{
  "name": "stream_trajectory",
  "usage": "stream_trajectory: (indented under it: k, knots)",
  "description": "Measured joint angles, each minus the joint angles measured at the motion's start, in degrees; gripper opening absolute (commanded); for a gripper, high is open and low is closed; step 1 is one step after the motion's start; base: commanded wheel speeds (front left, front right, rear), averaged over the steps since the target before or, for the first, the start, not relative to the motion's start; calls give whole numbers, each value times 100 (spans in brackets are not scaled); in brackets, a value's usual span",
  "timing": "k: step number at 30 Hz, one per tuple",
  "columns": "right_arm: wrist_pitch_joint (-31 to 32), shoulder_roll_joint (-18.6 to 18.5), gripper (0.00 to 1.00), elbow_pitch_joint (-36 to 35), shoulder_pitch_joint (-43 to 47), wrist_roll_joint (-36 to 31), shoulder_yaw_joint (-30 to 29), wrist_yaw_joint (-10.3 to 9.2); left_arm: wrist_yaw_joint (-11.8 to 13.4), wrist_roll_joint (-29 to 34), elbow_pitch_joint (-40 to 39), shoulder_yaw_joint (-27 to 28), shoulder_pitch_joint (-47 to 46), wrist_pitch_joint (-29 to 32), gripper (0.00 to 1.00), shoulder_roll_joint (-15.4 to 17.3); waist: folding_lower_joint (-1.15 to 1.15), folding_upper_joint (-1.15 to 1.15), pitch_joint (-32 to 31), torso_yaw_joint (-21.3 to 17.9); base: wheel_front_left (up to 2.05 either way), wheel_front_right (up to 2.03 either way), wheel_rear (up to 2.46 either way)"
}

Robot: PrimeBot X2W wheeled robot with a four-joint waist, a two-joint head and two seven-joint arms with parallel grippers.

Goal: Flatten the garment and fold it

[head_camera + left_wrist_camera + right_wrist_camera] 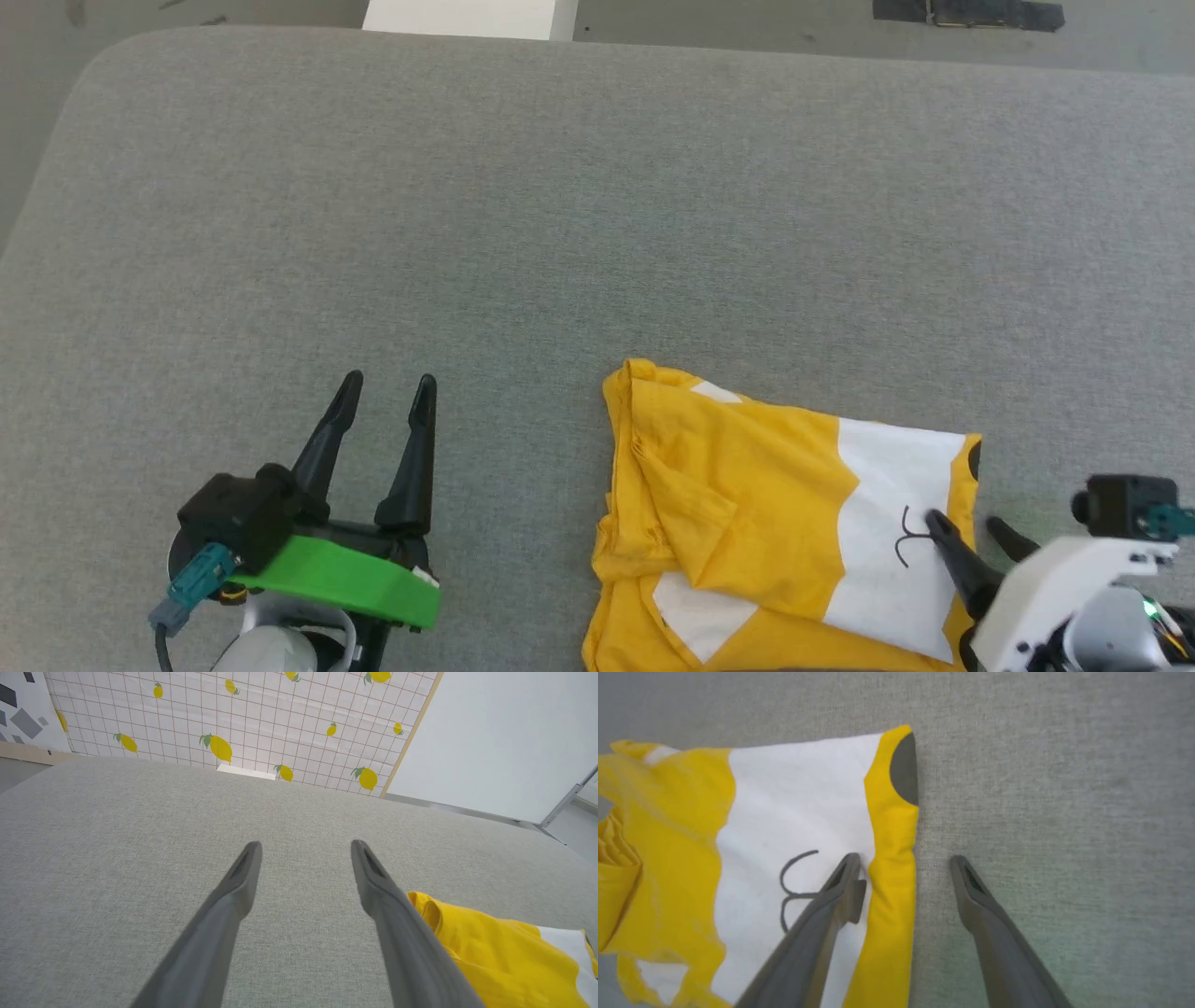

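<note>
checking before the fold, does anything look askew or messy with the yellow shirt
Yes. The garment is not flat: its left part is bunched into creased, overlapping folds, while its right part lies smooth. The open right gripper straddles its right edge, one finger over the cloth, one over the grey surface.

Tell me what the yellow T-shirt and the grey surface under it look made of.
The bright yellow printed T-shirt looks like thin matte cotton knit: soft creases and bunched folds. The grey surface looks like woven upholstery fabric, matte, with fine visible weave.
</note>
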Motion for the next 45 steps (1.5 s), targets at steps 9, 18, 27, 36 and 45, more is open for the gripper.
stream_trajectory:
  k: [9, 18, 27, 36, 45]
  knots:
    - [-176, -12, 0, 659, -380, 152, 255, 0, -57, 0, 44, -37, -2, 48, 100, 108, 0, 0, -156, 80, 0, 0, 0]
    - [-292, 14, 0, 738, -359, 152, 285, 0, -71, 1, 51, -45, 1, 51, 100, 175, 0, 0, -386, -80, 0, 0, 0]
    - [-315, 5, 0, 740, -661, -266, 334, 0, -75, 77, 153, -112, -24, 52, 100, 181, 0, 0, -486, -513, 0, 0, 0]
    - [-246, -721, 0, 910, -1734, -523, 421, 0, -81, 121, 166, -101, -313, 129, 100, 277, 0, 0, -466, -1112, 0, 0, 0]
    - [-222, -1666, 0, 1307, -2766, -622, 553, 0, -70, 204, 47, -65, -569, 260, 100, 400, 0, 0, -254, -1640, 0, 0, 0]
